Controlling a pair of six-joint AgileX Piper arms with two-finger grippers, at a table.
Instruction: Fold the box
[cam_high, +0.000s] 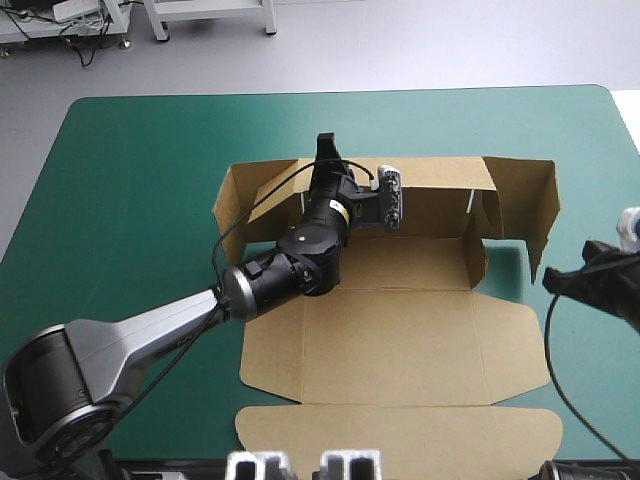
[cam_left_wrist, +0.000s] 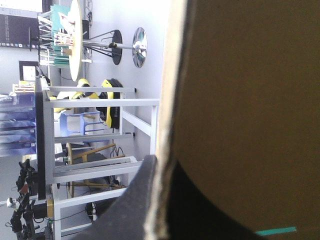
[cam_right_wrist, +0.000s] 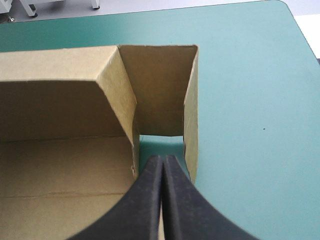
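The table (cam_high: 120, 150) and whole box (cam_high: 400, 340) are seen from above and behind the robot, looking forward and down. The left wrist view is turned a quarter turn, held tight against the box's raised far wall, facing level into the room. The right wrist view is aimed closely along the right gripper (cam_right_wrist: 162, 159) at the box's right end flaps, also shown from above.
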